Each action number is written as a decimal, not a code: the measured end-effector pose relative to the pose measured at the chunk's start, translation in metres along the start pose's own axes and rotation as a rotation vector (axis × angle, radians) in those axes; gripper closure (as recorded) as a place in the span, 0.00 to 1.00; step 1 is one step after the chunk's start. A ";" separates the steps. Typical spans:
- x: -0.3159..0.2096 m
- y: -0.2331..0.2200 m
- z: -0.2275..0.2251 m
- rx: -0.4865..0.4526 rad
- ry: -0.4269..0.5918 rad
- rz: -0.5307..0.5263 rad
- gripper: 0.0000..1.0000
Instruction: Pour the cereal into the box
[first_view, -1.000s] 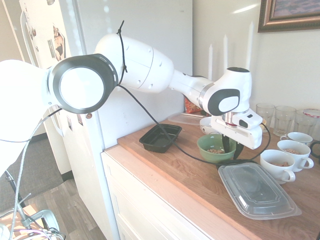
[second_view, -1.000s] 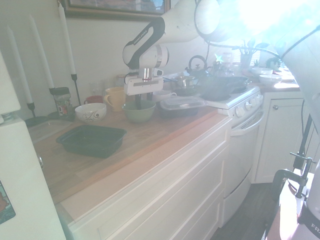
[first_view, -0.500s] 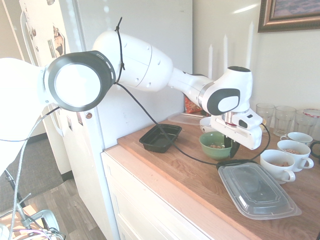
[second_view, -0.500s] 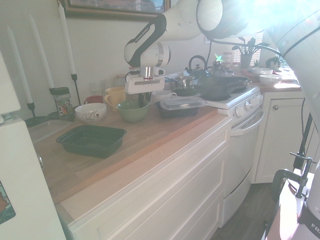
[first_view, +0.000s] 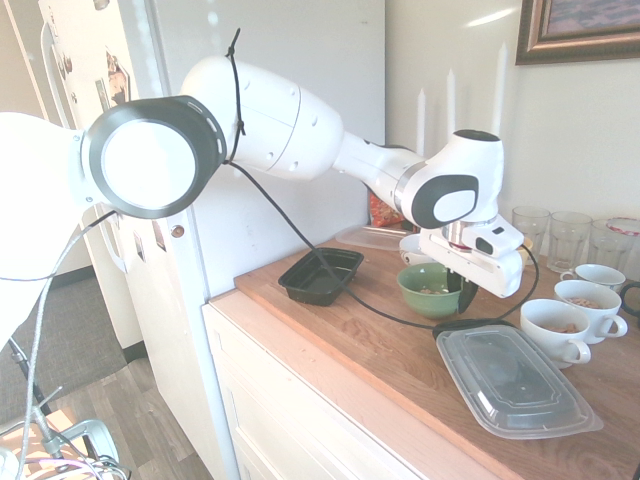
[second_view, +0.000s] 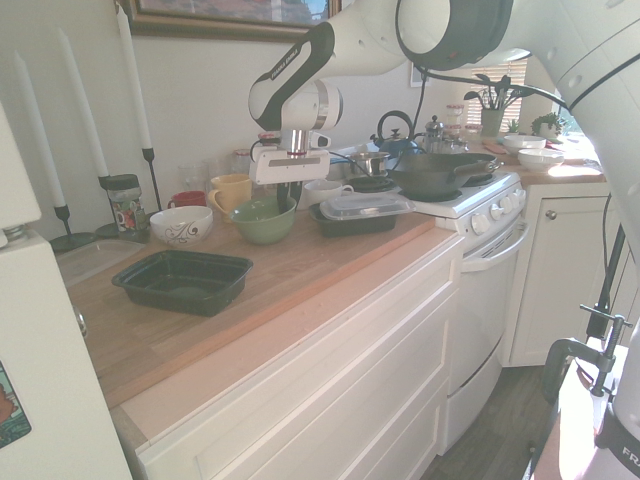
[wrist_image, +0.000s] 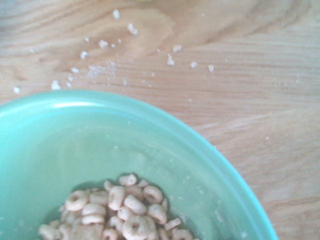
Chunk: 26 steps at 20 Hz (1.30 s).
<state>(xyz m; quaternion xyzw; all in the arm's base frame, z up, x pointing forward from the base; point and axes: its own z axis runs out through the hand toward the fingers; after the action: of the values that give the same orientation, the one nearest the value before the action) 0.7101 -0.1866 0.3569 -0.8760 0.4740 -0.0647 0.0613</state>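
The cereal (wrist_image: 120, 212), small tan rings, lies in the bottom of a green bowl (first_view: 428, 290); it also shows as a light patch (first_view: 433, 291) in the first exterior view. My gripper (first_view: 464, 294) is shut on the rim of the bowl on the side away from the box, and holds the bowl just above the wooden counter. The same green bowl (second_view: 264, 220) hangs under my gripper (second_view: 289, 198) in the second exterior view. The box (first_view: 322, 275), a shallow black tray, sits empty on the counter near the fridge, apart from the bowl; the second exterior view shows the box (second_view: 183, 281) too.
A black container with a clear lid (first_view: 515, 380) lies beside the bowl. White cups (first_view: 556, 331) and glasses (first_view: 548, 234) stand behind it. A white bowl (second_view: 181, 224), a yellow mug (second_view: 230, 193) and candlesticks (second_view: 150, 170) line the wall. Crumbs (wrist_image: 100, 65) dot the counter.
My gripper's fingers closed on the green bowl's rim. The bowl has risen a little off the counter with the arm.
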 end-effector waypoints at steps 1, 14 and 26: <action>0.001 0.001 -0.003 -0.001 0.004 -0.001 1.00; -0.005 0.000 -0.075 -0.006 0.060 -0.031 1.00; -0.119 -0.048 -0.118 -0.091 0.145 -0.122 1.00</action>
<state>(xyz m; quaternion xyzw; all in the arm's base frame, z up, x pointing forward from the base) 0.6647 -0.0660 0.4744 -0.8980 0.4257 -0.1100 -0.0173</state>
